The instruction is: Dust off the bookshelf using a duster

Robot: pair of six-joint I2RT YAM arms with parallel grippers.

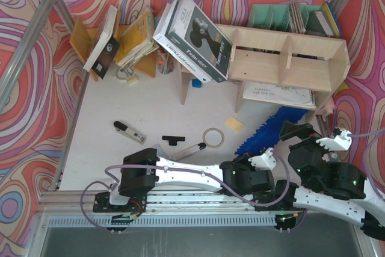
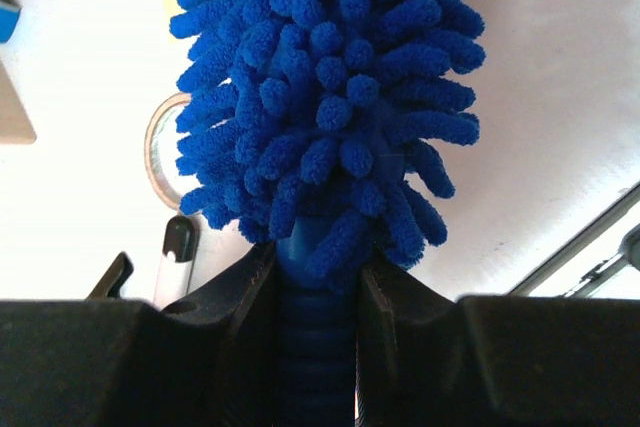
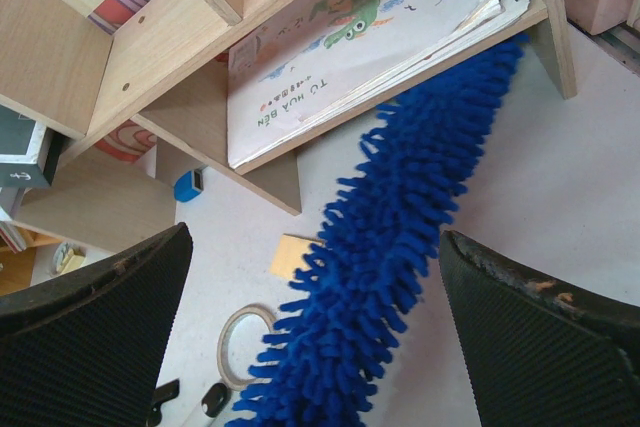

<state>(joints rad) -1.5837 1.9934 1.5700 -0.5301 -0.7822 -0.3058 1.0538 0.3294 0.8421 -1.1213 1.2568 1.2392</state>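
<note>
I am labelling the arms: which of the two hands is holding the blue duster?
The left hand: it is shut on the ribbed handle of the duster. The right hand is wide open and grips nothing.

My long, bright-blue shaggy microfibre duster [image 1: 267,132] lies slantwise, its ribbed blue handle pinched tight in my left pincer [image 2: 318,282]. Its fluffy tip reaches the lower front edge of the wide, pale plywood bookshelf [image 1: 289,58], near the right end.

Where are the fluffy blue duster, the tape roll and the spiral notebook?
duster [image 3: 400,237]: right wrist view, middle of its shaggy strands.
tape roll [image 1: 204,138]: top view, left rim of the ring.
spiral notebook [image 3: 370,57]: right wrist view, middle of its cover.
</note>
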